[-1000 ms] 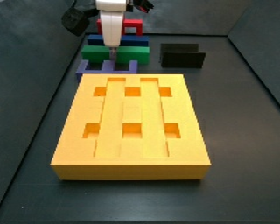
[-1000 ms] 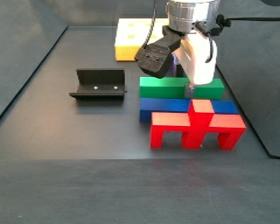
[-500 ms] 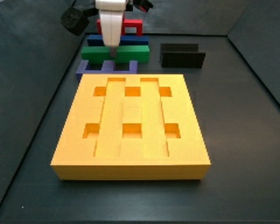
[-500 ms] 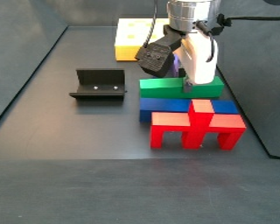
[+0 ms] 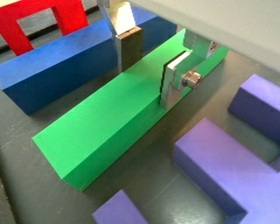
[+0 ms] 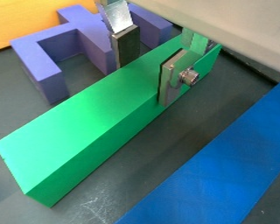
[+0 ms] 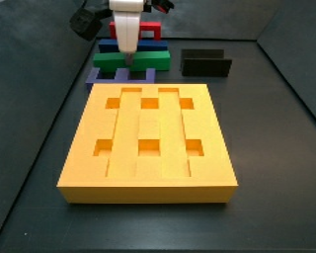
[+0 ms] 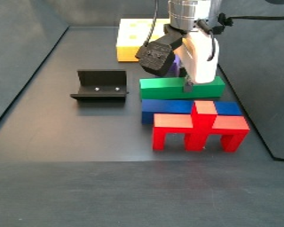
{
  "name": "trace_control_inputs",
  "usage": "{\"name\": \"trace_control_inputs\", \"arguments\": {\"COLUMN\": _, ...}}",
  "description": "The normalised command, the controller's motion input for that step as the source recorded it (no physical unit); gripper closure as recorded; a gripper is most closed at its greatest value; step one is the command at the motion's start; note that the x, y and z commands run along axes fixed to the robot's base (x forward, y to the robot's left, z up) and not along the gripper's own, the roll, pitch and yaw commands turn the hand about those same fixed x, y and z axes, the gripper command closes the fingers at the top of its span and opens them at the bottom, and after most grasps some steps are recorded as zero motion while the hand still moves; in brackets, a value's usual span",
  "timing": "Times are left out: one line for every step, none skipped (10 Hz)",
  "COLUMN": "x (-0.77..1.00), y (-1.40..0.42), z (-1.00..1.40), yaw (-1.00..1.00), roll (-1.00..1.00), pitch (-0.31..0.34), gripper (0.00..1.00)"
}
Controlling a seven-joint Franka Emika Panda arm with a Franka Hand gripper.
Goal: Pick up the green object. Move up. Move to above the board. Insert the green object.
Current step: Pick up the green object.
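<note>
The green object [image 5: 95, 122] [image 6: 84, 131] is a long bright-green bar lying on the dark floor. My gripper [image 5: 152, 63] [image 6: 149, 63] stands over its middle, one finger on each long side, shut on it with no gap showing. In both side views the gripper [image 7: 125, 44] [image 8: 194, 82] reaches down onto the green object [image 8: 166, 87] [image 7: 106, 60] at the row of pieces. The board [image 7: 147, 126] is the big yellow-orange slab with grooves and square holes. It lies apart from the pieces, and the whole board shows in front of the arm in one side view.
A dark blue bar [image 8: 180, 108] [image 5: 55, 61] lies alongside the green one, with a red piece [image 8: 198, 129] [image 5: 38, 22] beyond it. A lavender comb-shaped piece [image 7: 121, 75] [image 6: 60, 52] lies on the green bar's other side, toward the board. The fixture [image 7: 205, 62] [image 8: 99, 86] stands nearby.
The gripper has shifted very slightly at the green object. The other pieces and the board have not moved.
</note>
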Motion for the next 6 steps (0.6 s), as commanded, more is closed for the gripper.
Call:
{"name": "trace_control_inputs", "arguments": {"x": 0.0, "y": 0.0, "z": 0.0, "yaw": 0.0, "roll": 0.0, "pitch": 0.0, "gripper": 1.0}}
{"name": "trace_control_inputs", "arguments": {"x": 0.0, "y": 0.0, "z": 0.0, "yaw": 0.0, "roll": 0.0, "pitch": 0.0, "gripper": 1.0}}
{"name": "trace_control_inputs", "arguments": {"x": 0.0, "y": 0.0, "z": 0.0, "yaw": 0.0, "roll": 0.0, "pitch": 0.0, "gripper": 1.0}}
{"name": "trace_control_inputs", "arguments": {"x": 0.0, "y": 0.0, "z": 0.0, "yaw": 0.0, "roll": 0.0, "pitch": 0.0, "gripper": 1.0}}
{"name": "trace_control_inputs", "arguments": {"x": 0.0, "y": 0.0, "z": 0.0, "yaw": 0.0, "roll": 0.0, "pitch": 0.0, "gripper": 1.0}}
{"name": "trace_control_inputs", "arguments": {"x": 0.0, "y": 0.0, "z": 0.0, "yaw": 0.0, "roll": 0.0, "pitch": 0.0, "gripper": 1.0}}
